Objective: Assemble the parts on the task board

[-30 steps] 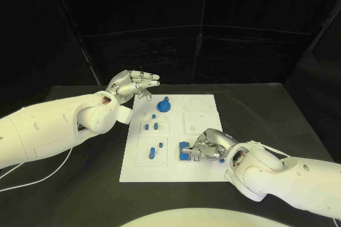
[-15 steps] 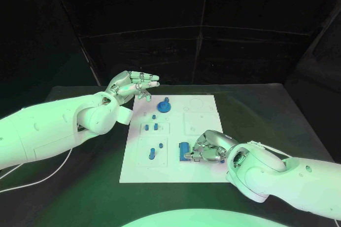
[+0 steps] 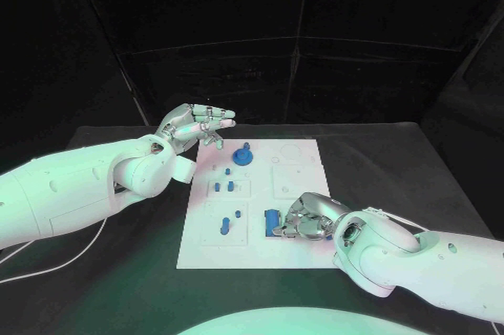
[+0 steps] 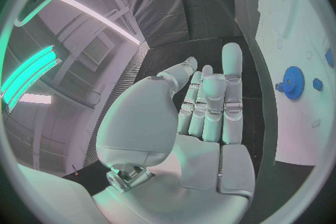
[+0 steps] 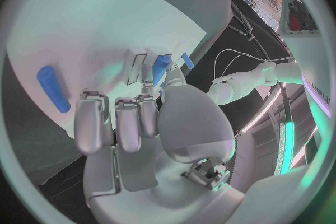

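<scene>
Nearest us, our right hand (image 3: 306, 220) curls its fingers beside a small blue part (image 3: 273, 220) on the near side of the white task board (image 3: 256, 204). We think the part is light, hard and smooth, so we'd hold its sides. Farther off, our left hand (image 3: 197, 126) hangs loose, holding nothing. The black worktop (image 3: 420, 175) sits in a dark room.

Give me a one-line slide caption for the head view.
Right hand curls beside a blue part at the task board's near edge while the left hand hovers empty beyond its far corner.
</scene>
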Motion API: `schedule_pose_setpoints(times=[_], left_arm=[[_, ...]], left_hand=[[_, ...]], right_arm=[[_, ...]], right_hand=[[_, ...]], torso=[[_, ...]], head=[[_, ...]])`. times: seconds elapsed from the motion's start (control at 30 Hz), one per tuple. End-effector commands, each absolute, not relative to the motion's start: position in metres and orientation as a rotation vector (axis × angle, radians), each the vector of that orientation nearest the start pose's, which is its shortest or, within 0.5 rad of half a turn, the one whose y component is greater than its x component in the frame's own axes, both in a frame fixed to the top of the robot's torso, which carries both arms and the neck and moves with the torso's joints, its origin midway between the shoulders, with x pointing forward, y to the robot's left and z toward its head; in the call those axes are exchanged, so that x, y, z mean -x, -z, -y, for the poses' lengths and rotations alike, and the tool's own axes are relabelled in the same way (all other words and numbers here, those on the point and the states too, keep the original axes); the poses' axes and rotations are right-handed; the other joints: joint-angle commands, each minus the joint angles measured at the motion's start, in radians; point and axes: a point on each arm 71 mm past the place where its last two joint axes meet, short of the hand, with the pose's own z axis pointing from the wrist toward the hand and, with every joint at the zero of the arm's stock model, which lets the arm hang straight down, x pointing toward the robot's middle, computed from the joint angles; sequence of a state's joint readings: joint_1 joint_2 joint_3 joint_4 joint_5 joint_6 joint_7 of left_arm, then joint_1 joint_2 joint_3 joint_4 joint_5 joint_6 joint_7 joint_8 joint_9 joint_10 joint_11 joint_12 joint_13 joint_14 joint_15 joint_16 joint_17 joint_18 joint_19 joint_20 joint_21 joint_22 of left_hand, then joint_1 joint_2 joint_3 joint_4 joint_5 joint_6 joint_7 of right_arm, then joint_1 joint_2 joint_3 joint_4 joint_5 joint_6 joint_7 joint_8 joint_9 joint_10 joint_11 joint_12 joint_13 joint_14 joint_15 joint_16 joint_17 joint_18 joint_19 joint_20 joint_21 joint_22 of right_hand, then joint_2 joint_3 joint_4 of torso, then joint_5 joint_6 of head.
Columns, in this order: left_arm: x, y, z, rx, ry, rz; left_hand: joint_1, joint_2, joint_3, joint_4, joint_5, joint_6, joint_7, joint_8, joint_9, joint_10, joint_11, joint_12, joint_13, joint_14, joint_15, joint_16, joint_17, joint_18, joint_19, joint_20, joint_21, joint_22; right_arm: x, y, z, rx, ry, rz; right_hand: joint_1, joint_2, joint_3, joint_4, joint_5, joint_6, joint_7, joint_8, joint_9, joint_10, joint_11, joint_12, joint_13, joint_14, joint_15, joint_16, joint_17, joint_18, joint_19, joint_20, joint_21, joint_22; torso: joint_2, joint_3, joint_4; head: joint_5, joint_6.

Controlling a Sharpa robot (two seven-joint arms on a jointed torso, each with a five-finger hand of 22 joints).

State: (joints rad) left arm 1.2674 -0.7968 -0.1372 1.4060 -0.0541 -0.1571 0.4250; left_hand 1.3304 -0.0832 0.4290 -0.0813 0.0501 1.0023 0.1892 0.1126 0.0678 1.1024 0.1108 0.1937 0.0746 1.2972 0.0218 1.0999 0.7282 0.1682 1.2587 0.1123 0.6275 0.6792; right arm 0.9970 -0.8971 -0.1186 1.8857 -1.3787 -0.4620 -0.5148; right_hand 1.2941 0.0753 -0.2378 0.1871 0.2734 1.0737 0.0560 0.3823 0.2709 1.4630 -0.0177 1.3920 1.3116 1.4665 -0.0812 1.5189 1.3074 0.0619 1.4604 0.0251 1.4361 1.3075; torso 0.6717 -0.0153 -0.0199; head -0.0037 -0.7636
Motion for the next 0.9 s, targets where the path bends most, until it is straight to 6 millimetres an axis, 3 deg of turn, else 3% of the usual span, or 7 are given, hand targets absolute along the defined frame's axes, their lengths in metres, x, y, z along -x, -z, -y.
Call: schedule_pose_setpoints(times=[0.03, 0.27, 0.43, 0.57, 0.7, 0.9], left_arm=[[-0.507, 0.182, -0.212, 0.966, 1.609, -1.506], [-0.507, 0.182, -0.212, 0.966, 1.608, -1.507], [-0.507, 0.182, -0.213, 0.967, 1.608, -1.507], [-0.507, 0.182, -0.214, 0.968, 1.604, -1.506], [-0.508, 0.183, -0.214, 0.968, 1.603, -1.506], [-0.508, 0.183, -0.212, 0.967, 1.605, -1.509]], left_hand=[[0.001, 0.006, -0.005, 0.0, -0.001, -0.009, 0.0, 0.004, 0.001, -0.005, 0.001, 0.005, 0.001, -0.005, -0.001, 0.006, 0.0, 0.014, -0.005, 0.004, -0.004, -0.001], [0.001, 0.006, -0.005, 0.0, -0.001, -0.009, 0.0, 0.004, 0.001, -0.005, 0.001, 0.005, 0.001, -0.005, -0.001, 0.006, 0.0, 0.014, -0.005, 0.004, -0.004, -0.001], [0.001, 0.006, -0.005, 0.0, -0.001, -0.009, 0.0, 0.004, 0.001, -0.005, 0.001, 0.005, 0.001, -0.005, -0.001, 0.006, 0.0, 0.014, -0.005, 0.004, -0.004, -0.001], [0.001, 0.006, -0.005, 0.0, -0.001, -0.009, 0.0, 0.004, 0.001, -0.005, 0.001, 0.005, 0.001, -0.005, -0.001, 0.006, 0.0, 0.014, -0.005, 0.004, -0.004, -0.001], [0.001, 0.006, -0.005, 0.0, -0.001, -0.009, 0.0, 0.004, 0.001, -0.005, 0.001, 0.005, 0.001, -0.005, -0.001, 0.006, 0.0, 0.014, -0.005, 0.004, -0.004, -0.001], [0.001, 0.006, -0.005, 0.0, -0.001, -0.009, 0.0, 0.004, 0.001, -0.005, 0.001, 0.005, 0.001, -0.005, -0.001, 0.006, 0.0, 0.014, -0.005, 0.004, -0.004, -0.001]], right_arm=[[-0.358, 0.262, 0.151, -0.175, -0.66, -1.978], [-0.356, 0.258, 0.156, -0.199, -0.711, -1.945], [-0.351, 0.249, 0.171, -0.213, -0.778, -1.894], [-0.348, 0.245, 0.197, -0.214, -0.738, -1.887], [-0.346, 0.244, 0.226, -0.211, -0.631, -1.9], [-0.346, 0.244, 0.241, -0.191, -0.525, -1.901]], right_hand=[[0.01, 0.001, -0.001, -0.007, 0.007, 0.004, -0.005, 0.002, 0.001, 0.012, -0.006, -0.003, 0.088, 0.084, -0.005, 0.005, 0.155, -0.01, 0.008, 0.0, 0.004, 0.021], [0.007, -0.005, -0.01, -0.005, 0.02, -0.008, 0.0, -0.006, 0.0, 0.007, -0.002, -0.012, 0.082, 0.083, -0.003, 0.003, 0.151, -0.01, 0.007, 0.001, 0.003, 0.019], [0.021, -0.01, -0.017, -0.012, 0.037, -0.079, 0.03, -0.057, -0.018, -0.003, 0.021, -0.027, 0.072, 0.082, 0.013, 0.0, 0.144, -0.009, 0.002, 0.012, -0.001, 0.013], [0.031, -0.014, -0.024, -0.019, 0.037, -0.114, 0.049, -0.094, -0.03, -0.014, 0.039, -0.042, 0.061, 0.081, 0.029, -0.001, 0.142, -0.009, 0.0, 0.026, -0.003, 0.01], [0.022, -0.014, -0.034, -0.012, 0.032, -0.098, 0.049, -0.099, -0.029, -0.022, 0.041, -0.057, 0.05, 0.079, 0.033, -0.006, 0.132, -0.007, -0.004, 0.032, -0.007, 0.005], [0.019, -0.012, -0.042, -0.005, 0.047, -0.064, 0.04, -0.094, -0.024, -0.04, 0.034, -0.094, 0.021, 0.072, 0.029, -0.021, 0.105, -0.002, -0.013, 0.033, -0.019, -0.015]], torso=[[0.0, 0.0006, -0.0027], [-0.001, 0.0012, -0.0016], [-0.003, 0.0012, -0.0032], [-0.008, -0.0009, -0.0051], [-0.013, -0.0023, -0.0113], [-0.018, -0.0006, -0.0181]], head=[[-0.001, -0.001], [-0.004, 0.0], [-0.01, 0.002], [-0.019, 0.001], [-0.028, -0.001], [-0.039, -0.003]])
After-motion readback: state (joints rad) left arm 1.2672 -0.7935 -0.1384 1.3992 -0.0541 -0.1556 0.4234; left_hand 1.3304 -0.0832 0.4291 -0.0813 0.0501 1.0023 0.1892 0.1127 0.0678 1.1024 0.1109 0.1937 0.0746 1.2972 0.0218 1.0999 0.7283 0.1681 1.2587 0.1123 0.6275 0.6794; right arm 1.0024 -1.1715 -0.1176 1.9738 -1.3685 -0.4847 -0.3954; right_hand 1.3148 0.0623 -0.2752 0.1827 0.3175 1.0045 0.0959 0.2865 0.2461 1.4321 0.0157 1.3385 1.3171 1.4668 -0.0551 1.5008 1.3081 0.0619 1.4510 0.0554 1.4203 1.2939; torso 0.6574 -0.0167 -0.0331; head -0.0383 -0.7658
